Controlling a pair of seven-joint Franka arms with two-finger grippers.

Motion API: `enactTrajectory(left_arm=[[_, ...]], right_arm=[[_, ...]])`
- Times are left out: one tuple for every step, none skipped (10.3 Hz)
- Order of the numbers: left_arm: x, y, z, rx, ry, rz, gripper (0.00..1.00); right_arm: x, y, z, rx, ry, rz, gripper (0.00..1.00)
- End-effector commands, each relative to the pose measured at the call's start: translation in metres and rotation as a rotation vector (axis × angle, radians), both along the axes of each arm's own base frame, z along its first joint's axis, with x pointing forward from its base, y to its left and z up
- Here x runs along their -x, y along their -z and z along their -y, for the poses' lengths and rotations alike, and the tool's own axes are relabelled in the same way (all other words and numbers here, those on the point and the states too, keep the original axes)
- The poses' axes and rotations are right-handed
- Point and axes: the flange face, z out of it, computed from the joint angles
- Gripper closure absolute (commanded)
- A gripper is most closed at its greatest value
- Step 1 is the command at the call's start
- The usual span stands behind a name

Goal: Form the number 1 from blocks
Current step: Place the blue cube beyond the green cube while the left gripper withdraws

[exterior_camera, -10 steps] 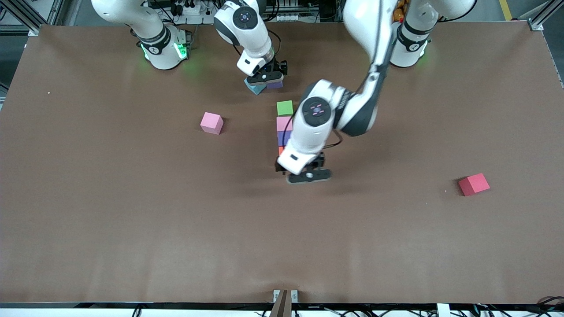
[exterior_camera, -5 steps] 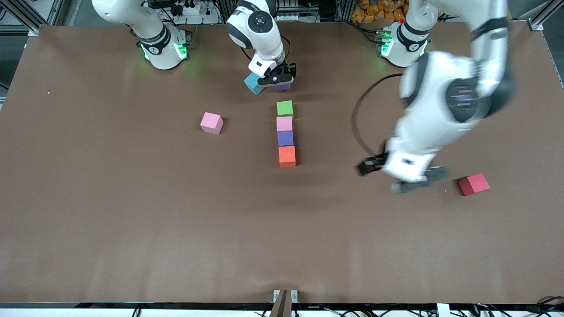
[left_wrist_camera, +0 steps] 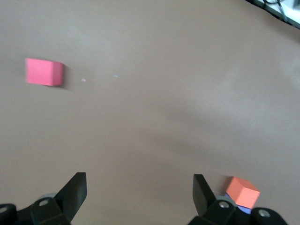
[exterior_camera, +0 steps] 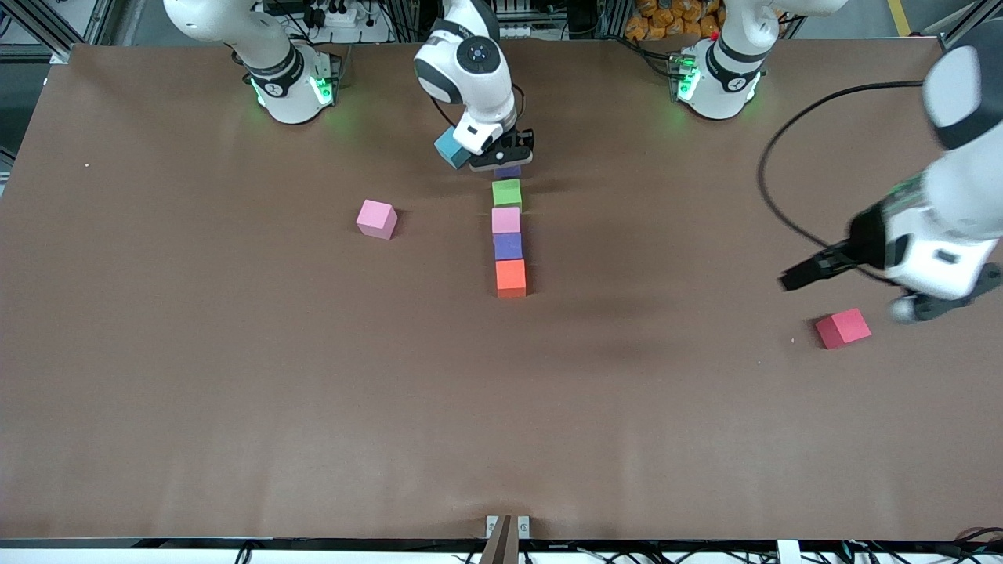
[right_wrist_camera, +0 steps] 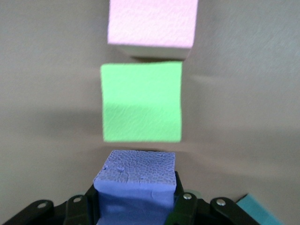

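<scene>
A column of blocks lies mid-table: green (exterior_camera: 506, 192), pink (exterior_camera: 505, 220), purple (exterior_camera: 508, 246), orange (exterior_camera: 511, 277). My right gripper (exterior_camera: 501, 160) is shut on a second purple block (right_wrist_camera: 136, 185), held just over the table at the column's green block (right_wrist_camera: 142, 101) end. A light blue block (exterior_camera: 450, 147) sits beside that gripper. Toward the right arm's end lies a loose pink block (exterior_camera: 376, 218). My left gripper (exterior_camera: 940, 301) hangs open and empty over the table beside the red block (exterior_camera: 842, 327); its wrist view shows the red block (left_wrist_camera: 44, 71) some way off.
Both arm bases (exterior_camera: 286, 78) stand along the table edge farthest from the front camera. The left arm's black cable (exterior_camera: 772, 188) loops above the table near the red block. A small bracket (exterior_camera: 507, 526) sits at the table edge nearest the camera.
The left arm swung from the orange block toward its own end of the table, still moving as it passes the red block. The right gripper carried the purple block from beside the light blue block toward the green one.
</scene>
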Motion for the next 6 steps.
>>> enactTrajectory(left_arm=[[0.018,-0.015,-0.037,-0.031,0.038,-0.022,0.0],[0.027,-0.023,-0.052,-0.024,0.068,-0.045,0.0],[0.036,-0.028,-0.062,-0.023,0.078,-0.052,0.0],[0.04,-0.03,-0.072,-0.037,0.104,-0.051,0.0],[0.043,-0.027,-0.076,-0.052,0.157,-0.058,0.0],[0.044,-0.028,-0.08,-0.056,0.161,-0.058,0.0]], right_arm=[[-0.013,0.002,-0.006,0.005,0.0,0.029,0.58],[-0.018,0.001,-0.008,0.001,0.002,0.035,0.58],[-0.025,0.002,-0.007,0.003,0.009,0.041,0.58],[-0.028,0.004,-0.009,0.004,0.009,0.043,0.58],[-0.028,0.005,-0.008,0.005,0.01,0.045,0.57],[-0.031,0.004,-0.007,0.009,0.004,0.052,0.55]])
